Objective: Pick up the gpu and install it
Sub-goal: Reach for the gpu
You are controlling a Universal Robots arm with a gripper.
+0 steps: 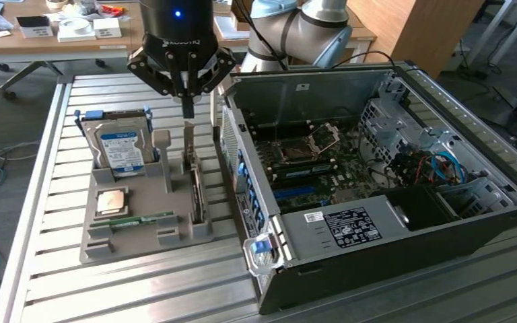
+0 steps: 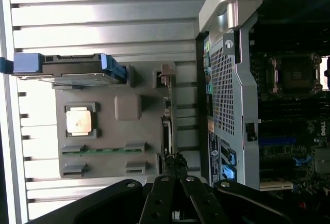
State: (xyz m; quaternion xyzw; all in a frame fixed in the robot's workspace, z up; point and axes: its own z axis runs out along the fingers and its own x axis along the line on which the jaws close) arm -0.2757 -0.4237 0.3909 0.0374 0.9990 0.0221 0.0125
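Poising narrow, pinched-together fingers [image 1: 186,108] at the top edge of the gpu [image 1: 193,182], standing upright in the gray holder [image 1: 106,247] just beside the computer case [image 1: 357,282]; not yet lifting, not yet installing.

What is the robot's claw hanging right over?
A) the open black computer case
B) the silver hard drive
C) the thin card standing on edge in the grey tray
C: the black gripper, jaws shut, hangs directly above the thin circuit card, which stands on edge in a slot of the grey plastic tray.
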